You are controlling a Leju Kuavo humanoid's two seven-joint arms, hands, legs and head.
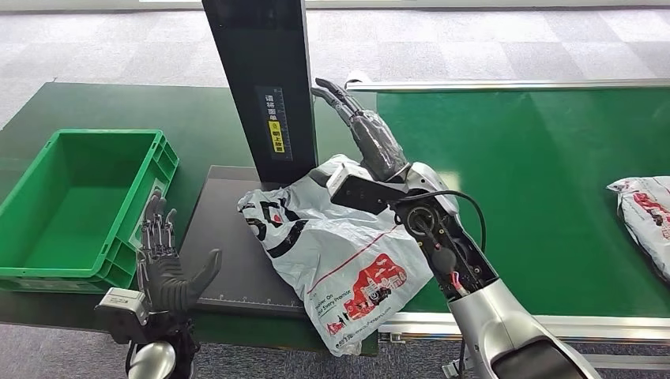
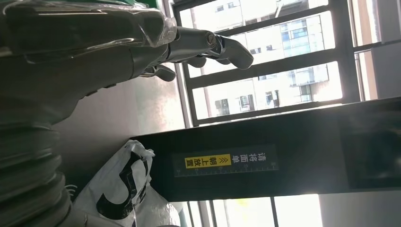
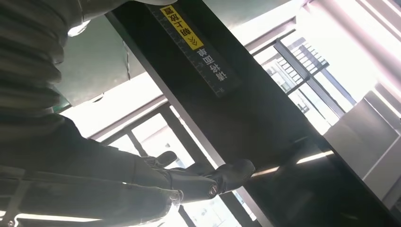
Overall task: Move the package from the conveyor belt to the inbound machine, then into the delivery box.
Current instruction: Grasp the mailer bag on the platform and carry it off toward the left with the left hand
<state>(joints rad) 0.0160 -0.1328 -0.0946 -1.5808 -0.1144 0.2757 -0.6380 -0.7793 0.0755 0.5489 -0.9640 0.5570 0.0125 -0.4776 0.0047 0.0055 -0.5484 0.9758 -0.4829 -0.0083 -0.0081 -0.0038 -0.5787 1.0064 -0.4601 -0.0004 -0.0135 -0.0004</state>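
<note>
A white plastic package (image 1: 336, 253) with black and red print lies on the dark plate of the inbound machine (image 1: 229, 237), its lower end hanging over the table's front edge. The same package (image 2: 120, 189) appears in the left wrist view beneath the machine's black post (image 2: 283, 161). My right hand (image 1: 367, 130) is open above the package's far end, fingers stretched toward the black post (image 1: 265, 79), holding nothing. My left hand (image 1: 166, 257) is open with fingers pointing up, between the green delivery box (image 1: 79, 205) and the plate. In the right wrist view my right hand (image 3: 198, 179) sits by the post (image 3: 227, 90).
A second white package (image 1: 644, 221) lies at the right edge of the green conveyor belt (image 1: 537, 174). The green box is empty and stands on the dark green table at the left. Grey carpet floor lies beyond.
</note>
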